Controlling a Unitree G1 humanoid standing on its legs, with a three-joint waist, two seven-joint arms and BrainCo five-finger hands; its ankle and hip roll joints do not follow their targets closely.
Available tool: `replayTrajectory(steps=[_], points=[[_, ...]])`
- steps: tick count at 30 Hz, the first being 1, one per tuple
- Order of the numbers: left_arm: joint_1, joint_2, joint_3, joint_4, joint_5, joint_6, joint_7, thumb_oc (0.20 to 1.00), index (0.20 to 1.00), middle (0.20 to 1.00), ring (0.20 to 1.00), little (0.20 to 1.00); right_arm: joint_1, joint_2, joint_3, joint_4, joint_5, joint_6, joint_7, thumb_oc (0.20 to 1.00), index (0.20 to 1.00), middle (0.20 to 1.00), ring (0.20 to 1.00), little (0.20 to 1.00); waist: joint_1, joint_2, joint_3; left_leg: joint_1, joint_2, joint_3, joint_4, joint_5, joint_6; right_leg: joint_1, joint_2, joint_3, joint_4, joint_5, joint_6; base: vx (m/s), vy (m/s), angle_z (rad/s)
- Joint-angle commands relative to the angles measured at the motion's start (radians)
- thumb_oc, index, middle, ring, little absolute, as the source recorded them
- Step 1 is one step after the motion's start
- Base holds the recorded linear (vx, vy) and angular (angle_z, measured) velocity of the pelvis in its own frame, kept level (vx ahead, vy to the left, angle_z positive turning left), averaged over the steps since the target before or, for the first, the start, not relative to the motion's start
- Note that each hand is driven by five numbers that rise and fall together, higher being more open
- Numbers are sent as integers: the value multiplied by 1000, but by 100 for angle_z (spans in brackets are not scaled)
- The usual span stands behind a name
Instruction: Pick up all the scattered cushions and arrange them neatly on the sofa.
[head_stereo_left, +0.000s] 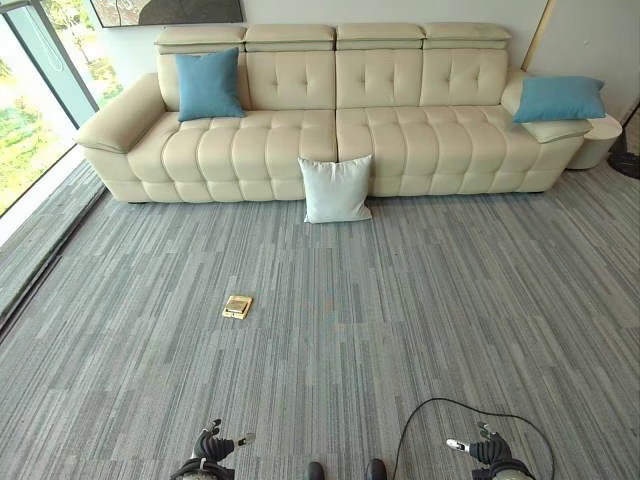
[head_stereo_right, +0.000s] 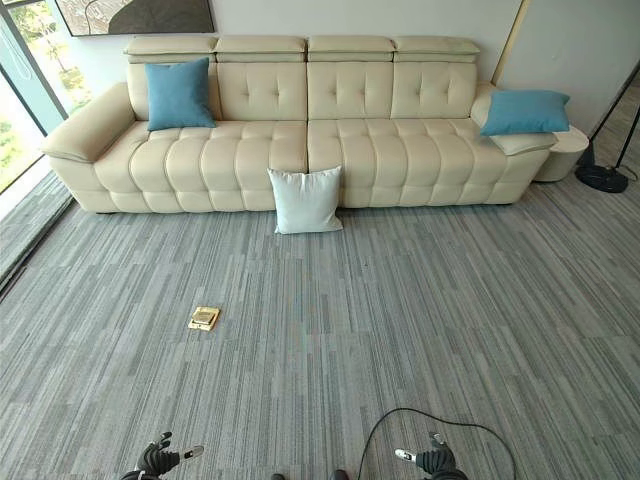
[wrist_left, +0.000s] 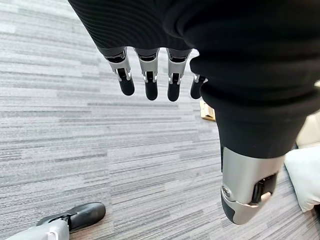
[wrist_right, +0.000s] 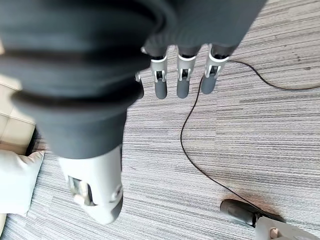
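My left hand (wrist_left: 240, 195) hangs low at my side with its fingers (wrist_left: 148, 80) straight, relaxed and slightly apart, pointing down toward the carpet (head_stereo_left: 400, 300); the thumb sits apart from them and nothing is between them. My right hand (wrist_right: 97, 192) hangs the same way on the other side: fingers (wrist_right: 182, 80) straight, loosely spread, holding nothing, thumb off to one side. In the head views both hands show at the bottom edge, the left hand (head_stereo_left: 212, 447) and the right hand (head_stereo_left: 478, 448), well apart from each other and far from every cushion.

Out across the carpet, a small brass floor plate (head_stereo_left: 237, 306) lies flat ahead of my left hand. Beyond it, a white cushion (head_stereo_left: 336, 189) stands upright on the floor, leaning against the front of the sofa (head_stereo_left: 400, 130) at about its middle. A corner of this cushion also shows past each hand in the wrist views.

On the sofa itself, a blue cushion (head_stereo_left: 209, 84) stands upright against the backrest near the left armrest. A second blue cushion (head_stereo_left: 558, 98) lies tilted on top of the right armrest. A round side stand (head_stereo_left: 603, 140) sits just beside that armrest, and tall windows (head_stereo_left: 30, 110) run along the left wall.
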Motion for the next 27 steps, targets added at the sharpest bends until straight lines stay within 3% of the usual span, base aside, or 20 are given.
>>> replayTrajectory(steps=[1, 27], points=[[-79, 19, -4, 53, -22, -31, 24, 1000, 1000, 1000, 1000, 1000, -67, -18, 3, 24, 31, -20, -18, 1000, 1000, 1000, 1000, 1000, -15, -3, 4, 47, 63, -27, 0, -98, -70, 62, -95, 9, 1, -127, 122, 0, 0, 0], [-60, -39, -23, 115, -55, -9, -16, 1000, 1000, 1000, 1000, 1000, -65, 26, 16, 85, 56, -6, -9, 1000, 1000, 1000, 1000, 1000, -8, -15, 12, 52, 72, -35, 0, -101, -76, 70, -87, -8, 1, -134, 116, 0, 0, 0]])
